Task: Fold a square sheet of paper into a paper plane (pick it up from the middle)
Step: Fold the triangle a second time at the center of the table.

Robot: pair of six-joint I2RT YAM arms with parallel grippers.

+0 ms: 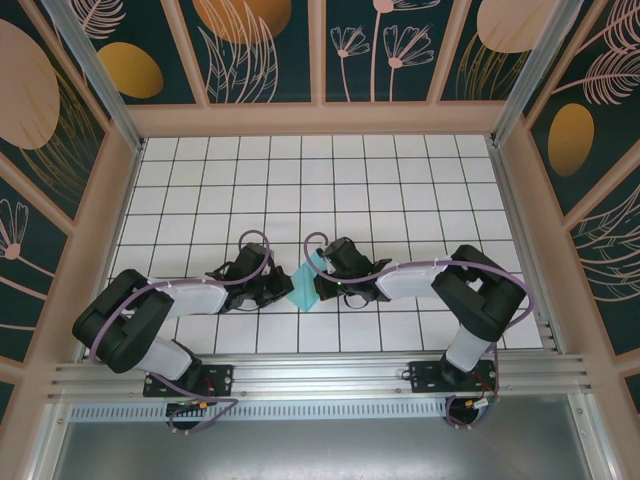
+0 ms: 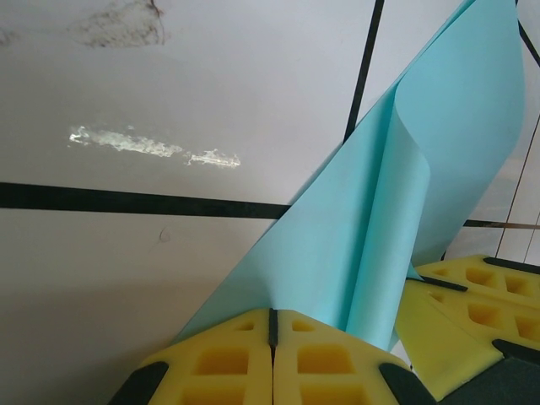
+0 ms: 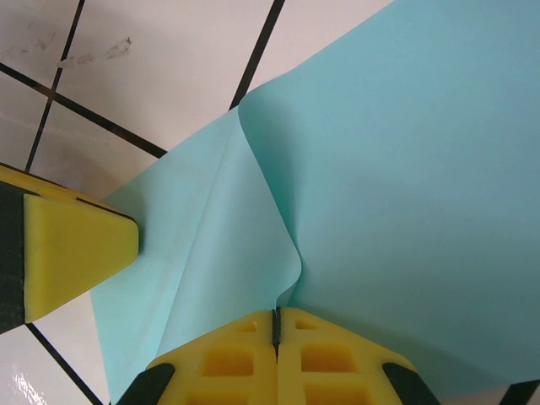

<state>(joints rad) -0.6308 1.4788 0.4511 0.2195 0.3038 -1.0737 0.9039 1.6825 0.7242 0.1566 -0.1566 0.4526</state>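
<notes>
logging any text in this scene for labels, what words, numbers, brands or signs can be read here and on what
None can be read in any view.
On the square sheet of paper: plain turquoise, nothing printed.
On the left hand and right hand: yellow with moulded pockets, no lettering.
On the wall panels: leaf and flower drawings, no words.
On the tiled table: black grid lines and scuffs, no writing.

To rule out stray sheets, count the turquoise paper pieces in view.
1: the square sheet of paper, at the front middle of the table, pinched by the left fingers and the right fingers. Others could be hidden.
</notes>
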